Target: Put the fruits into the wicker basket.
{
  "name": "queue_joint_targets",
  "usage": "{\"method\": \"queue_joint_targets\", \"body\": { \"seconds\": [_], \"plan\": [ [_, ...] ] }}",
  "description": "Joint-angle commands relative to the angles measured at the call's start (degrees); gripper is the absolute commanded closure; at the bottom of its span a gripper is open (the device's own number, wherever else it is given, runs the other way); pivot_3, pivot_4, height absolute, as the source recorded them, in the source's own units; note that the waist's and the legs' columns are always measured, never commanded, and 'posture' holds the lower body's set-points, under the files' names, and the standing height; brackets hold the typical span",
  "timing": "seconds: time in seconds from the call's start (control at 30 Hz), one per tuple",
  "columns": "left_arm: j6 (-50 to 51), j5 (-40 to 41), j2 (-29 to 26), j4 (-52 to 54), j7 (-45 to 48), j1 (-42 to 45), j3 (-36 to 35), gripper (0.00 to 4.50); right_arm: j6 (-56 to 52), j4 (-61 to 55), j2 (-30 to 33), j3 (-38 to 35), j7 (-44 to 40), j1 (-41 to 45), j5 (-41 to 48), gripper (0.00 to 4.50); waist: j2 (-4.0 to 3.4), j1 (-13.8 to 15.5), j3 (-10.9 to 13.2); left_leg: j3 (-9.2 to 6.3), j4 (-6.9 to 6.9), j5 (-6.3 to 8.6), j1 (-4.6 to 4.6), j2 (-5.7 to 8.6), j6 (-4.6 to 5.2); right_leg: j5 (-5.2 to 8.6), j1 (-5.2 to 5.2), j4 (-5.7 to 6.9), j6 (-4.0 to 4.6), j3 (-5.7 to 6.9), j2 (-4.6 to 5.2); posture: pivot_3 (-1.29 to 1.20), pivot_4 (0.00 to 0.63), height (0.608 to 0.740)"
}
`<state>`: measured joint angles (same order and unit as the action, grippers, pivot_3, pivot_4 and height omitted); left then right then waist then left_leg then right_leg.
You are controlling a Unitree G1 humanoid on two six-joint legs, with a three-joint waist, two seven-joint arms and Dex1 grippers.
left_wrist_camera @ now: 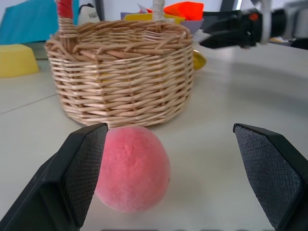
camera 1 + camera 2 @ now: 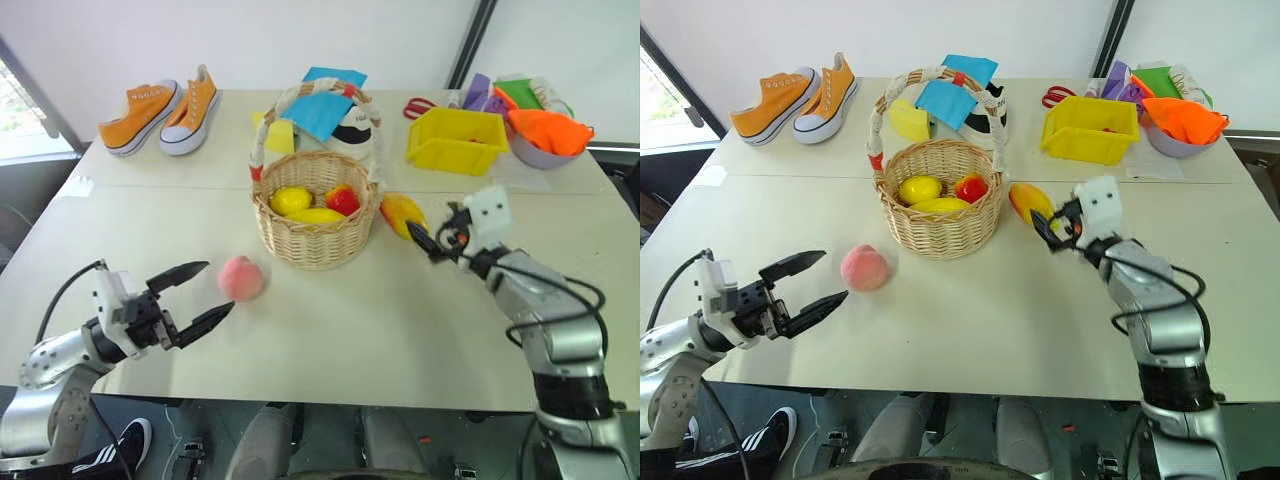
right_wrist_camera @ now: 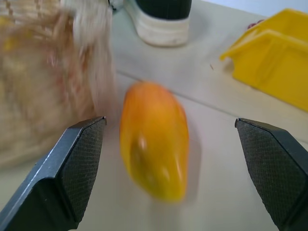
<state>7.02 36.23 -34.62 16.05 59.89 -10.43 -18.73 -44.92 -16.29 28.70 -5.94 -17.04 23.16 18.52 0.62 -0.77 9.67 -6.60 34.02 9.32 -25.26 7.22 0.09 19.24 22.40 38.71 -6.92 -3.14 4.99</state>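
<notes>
From the head, the fuzzy round peach (image 2: 242, 278) lies on the smooth counter (image 2: 380, 330) before the woven wicker basket (image 2: 314, 222), the mango (image 2: 401, 213) just beside its right wall. Left wrist: the left hand (image 1: 168, 178), spread wide and empty, brackets the peach. Right wrist: the right hand (image 3: 173, 168), equally wide and empty, frames the glossy elongated mango.

Readable text: none could be made out on anything.
Labels and brands: none legible.
Numbers and signs: none were visible.

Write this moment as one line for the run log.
left gripper: open, facing peach | right gripper: open, facing mango | both fruits on table, outside wicker basket
</notes>
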Motion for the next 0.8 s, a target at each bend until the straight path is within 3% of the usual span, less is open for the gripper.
{"method": "queue_joint_targets", "body": {
  "seconds": [0.03,0.3,0.5,0.8],
  "plan": [
    [-0.95,-0.14,0.17,1.22,-0.34,0.51,0.07,0.00,-9.35,2.43,-0.95,-1.47,0.98,5.96,2.52,0.03,0.00,0.09,0.00,-0.01,-0.02,-0.01,-0.01,0.00,0.01,0.00,0.00,-0.03,0.00,0.01,0.00,0.00,0.150,0.740],
    [-0.21,0.21,1.01,1.67,-1.29,1.50,0.41,0.00,-18.96,8.81,-0.27,2.24,-0.02,14.24,1.78,0.03,0.00,-0.07,0.00,-0.02,-0.10,-0.05,-0.06,0.01,0.12,-0.13,0.00,-0.23,-0.16,0.06,0.00,0.00,0.150,0.740],
    [-0.35,-0.19,0.88,2.28,-1.75,1.40,1.06,0.00,-16.47,16.24,-1.25,6.44,0.28,16.11,-2.35,0.03,-0.01,-0.16,0.00,-0.01,-0.14,-0.06,-0.06,0.00,0.13,-0.15,0.01,-0.24,-0.18,0.06,-0.01,0.00,0.150,0.740],
    [-0.75,-1.02,0.84,1.81,-3.52,1.45,0.73,0.00,-10.64,23.36,-5.62,2.33,2.58,18.59,-3.17,0.03,-0.01,-0.19,0.01,-0.01,-0.14,-0.06,-0.06,0.00,0.14,-0.19,0.02,-0.24,-0.23,0.06,-0.03,0.00,0.150,0.740]
  ]
}}
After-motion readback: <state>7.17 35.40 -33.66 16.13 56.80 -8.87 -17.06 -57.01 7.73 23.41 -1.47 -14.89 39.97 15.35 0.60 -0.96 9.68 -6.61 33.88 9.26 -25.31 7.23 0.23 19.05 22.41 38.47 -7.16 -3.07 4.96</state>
